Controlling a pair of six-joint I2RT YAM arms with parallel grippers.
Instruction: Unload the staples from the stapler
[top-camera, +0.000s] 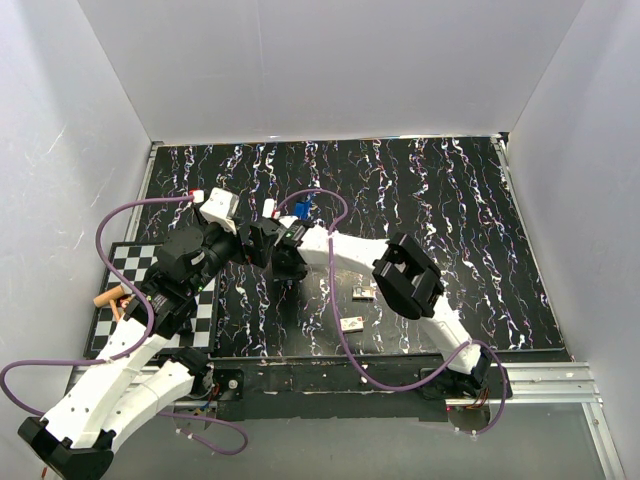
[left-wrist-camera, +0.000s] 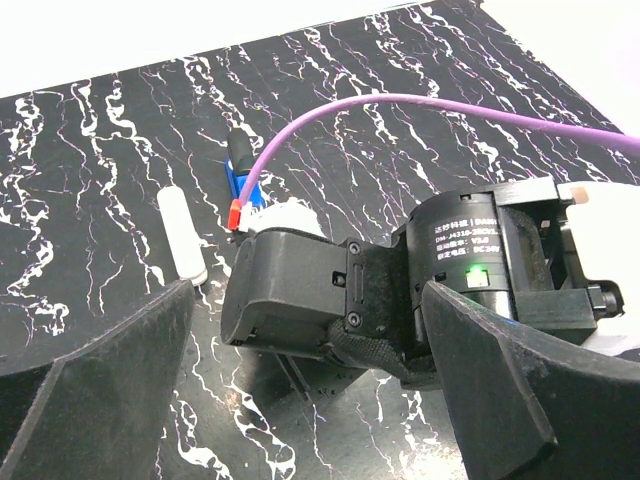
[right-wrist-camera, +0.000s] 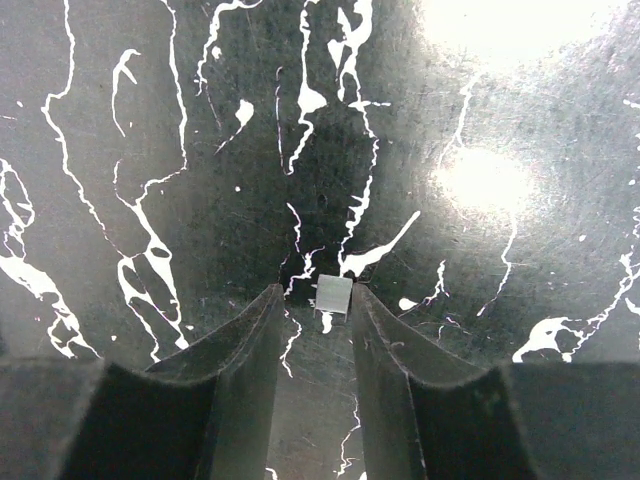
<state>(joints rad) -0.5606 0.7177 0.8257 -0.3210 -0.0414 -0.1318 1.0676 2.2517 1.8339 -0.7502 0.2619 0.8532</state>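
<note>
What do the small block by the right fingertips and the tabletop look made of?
Small block: likely metal, pale grey with satin sheen, crisp square edges. Tabletop: glossy black marble-print sheet, perhaps vinyl or laminate; bright lamp glare shows the gloss.

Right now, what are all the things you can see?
mat: one, black with white streaks, covering the table.
checkered board: one, black-and-white, left edge.
stapler: one, blue, far middle of mat.
white piece: one, white, beside the stapler.
small blocks: two, pale, mat's near middle.
staple strip: one, silver, between the right pincer's fingers.
stick: one, brown, by the board.
left pincer: one, black, wide open.
right pincer: one, black, flanking the staple strip.
</note>
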